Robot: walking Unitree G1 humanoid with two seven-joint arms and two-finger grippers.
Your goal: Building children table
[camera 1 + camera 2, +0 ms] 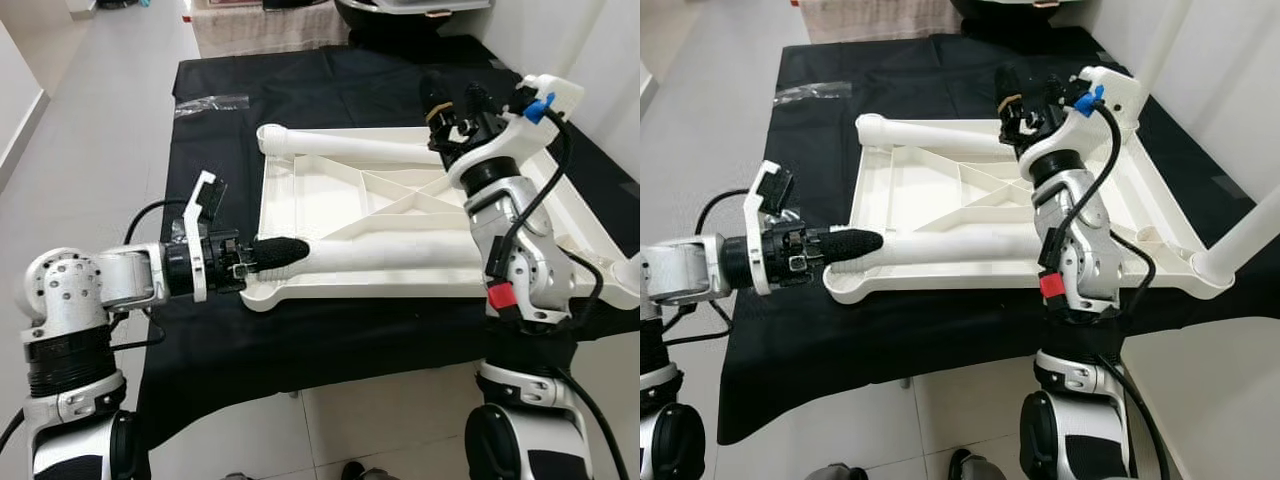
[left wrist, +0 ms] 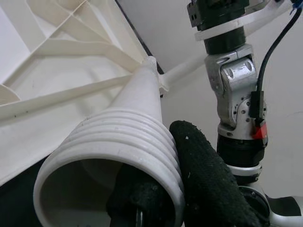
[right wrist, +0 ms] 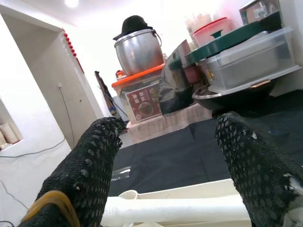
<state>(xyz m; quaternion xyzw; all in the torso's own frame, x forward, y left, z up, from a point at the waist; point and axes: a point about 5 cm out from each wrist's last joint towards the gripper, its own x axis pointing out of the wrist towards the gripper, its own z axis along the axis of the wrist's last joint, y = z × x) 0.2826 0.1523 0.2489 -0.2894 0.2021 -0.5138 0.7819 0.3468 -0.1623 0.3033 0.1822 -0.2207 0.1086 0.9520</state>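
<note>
White plastic tabletop upside down on the black-covered table, ribbed underside up, diagonal braces crossing its middle. One white leg lying along the near edge of that tabletop, its threaded open end clamped by the left pincer: one black finger outside the ribbed mouth, the other inside the hollow, as seen in the left wrist view. Thin end of this leg pointing away from the left pincer, toward the right arm. A second leg lying along the far edge of the tabletop, directly beneath the right pincer, which hovers above it with fingers spread wide apart and holding nothing. A third white leg standing up from the tabletop's near right corner, on the right arm's outer side. Beyond the left pincer, near the table's far left corner, a clear plastic bag on the black cloth. Past the right pincer, at the table's far end, a steel pot on an orange-lidded container, clear lidded boxes and a dark bowl stacked beside it. Grey tiled floor on the outer side of the left arm.
</note>
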